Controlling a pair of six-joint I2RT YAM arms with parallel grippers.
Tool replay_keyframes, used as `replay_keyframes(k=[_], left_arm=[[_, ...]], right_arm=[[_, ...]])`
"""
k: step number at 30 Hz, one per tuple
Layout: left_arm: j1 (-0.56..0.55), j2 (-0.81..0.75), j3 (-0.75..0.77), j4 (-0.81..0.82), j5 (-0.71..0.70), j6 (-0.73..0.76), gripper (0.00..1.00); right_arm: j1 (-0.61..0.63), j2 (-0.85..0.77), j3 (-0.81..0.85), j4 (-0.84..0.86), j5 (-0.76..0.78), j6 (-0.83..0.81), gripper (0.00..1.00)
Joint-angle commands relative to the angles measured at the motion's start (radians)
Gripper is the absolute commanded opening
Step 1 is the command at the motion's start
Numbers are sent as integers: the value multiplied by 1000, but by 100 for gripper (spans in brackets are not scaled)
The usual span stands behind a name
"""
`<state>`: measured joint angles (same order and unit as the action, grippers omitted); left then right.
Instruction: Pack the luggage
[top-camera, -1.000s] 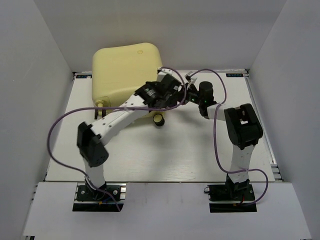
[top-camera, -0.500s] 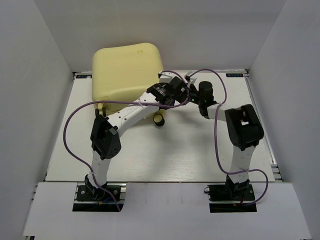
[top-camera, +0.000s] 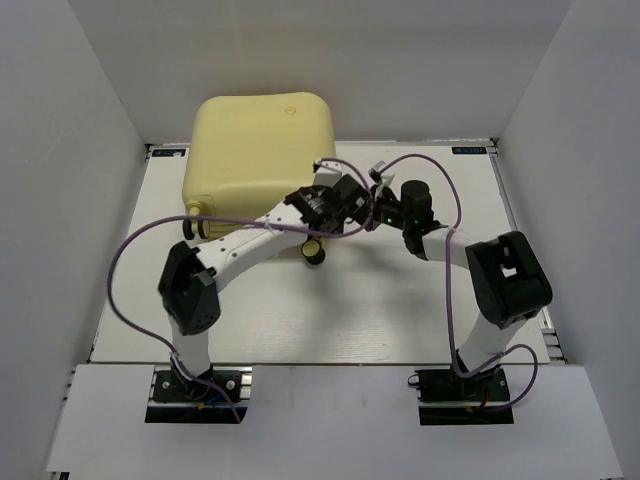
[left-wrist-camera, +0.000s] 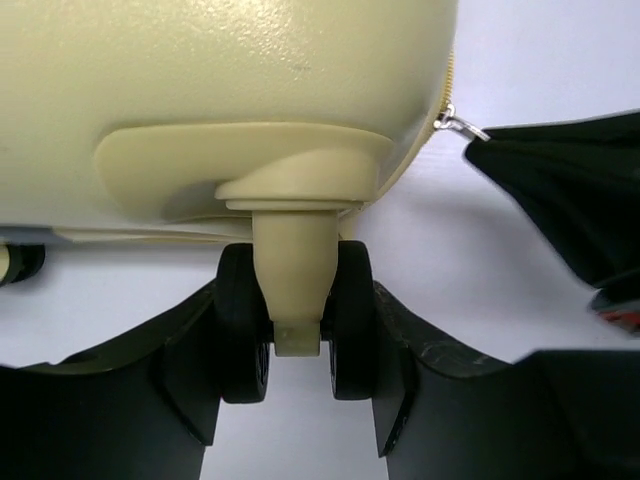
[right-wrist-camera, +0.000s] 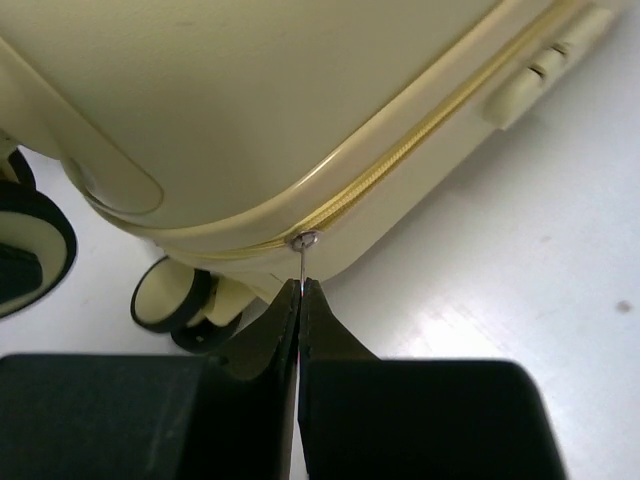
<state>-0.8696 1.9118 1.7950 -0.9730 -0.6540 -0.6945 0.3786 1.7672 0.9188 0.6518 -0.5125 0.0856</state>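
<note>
In front of the luggage (top-camera: 258, 150): broad bare tabletop (top-camera: 380, 300), open for swinging either arm.

At the luggage's near right corner, closest to the arm bases: left gripper (left-wrist-camera: 297, 350) clamped around the twin castor wheel (left-wrist-camera: 352, 320), one finger against each outer side, apparently bracing the case.

Just right of that corner: right gripper (right-wrist-camera: 300, 292) pinched tight on the thin zipper pull (right-wrist-camera: 305, 239), fingertips pressed together below the seam.

Along the side beyond the pull: zipper (right-wrist-camera: 440, 118) looking closed on the visible stretch. Impossible to tell about the part round the corner toward the wheels.

Shell shut, no lining or contents showing. Probably late in the job: filling seemingly done, perhaps only the last of the zip run left, then letting go.

Farther on: luggage lying at the tabletop's far left, near the left edge, far end rising against the rear wall (top-camera: 400, 60). Contact there not readable. Little room behind or left of the luggage, ample room to its right.
</note>
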Motion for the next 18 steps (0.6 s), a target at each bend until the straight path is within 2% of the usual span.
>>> replay_keyframes(k=[1, 3, 4, 8, 12, 17, 18], left_arm=[[-63, -193, -257, -127, -70, -5, 0], [-72, -305, -318, -170, -49, -100, 0], [-81, -328, -409, -196, -41, -121, 0], [-104, -473, -554, -243, -16, -194, 0], [-115, -607, -603, -332, -25, -284, 0], [-115, -669, -626, -467, -78, -384, 0], [-109, -675, -625, -545, -87, -404, 0]], right_arm=[[-11, -136, -86, 22, 15, -23, 0], [-1, -140, -119, 13, 52, -29, 0], [6, -144, -121, 3, 72, -41, 0], [35, -155, -170, 42, 161, -81, 0], [60, -121, -141, 77, 369, -132, 0], [56, -45, -60, 68, 641, -179, 0], [56, -22, -35, 66, 661, -182, 0]])
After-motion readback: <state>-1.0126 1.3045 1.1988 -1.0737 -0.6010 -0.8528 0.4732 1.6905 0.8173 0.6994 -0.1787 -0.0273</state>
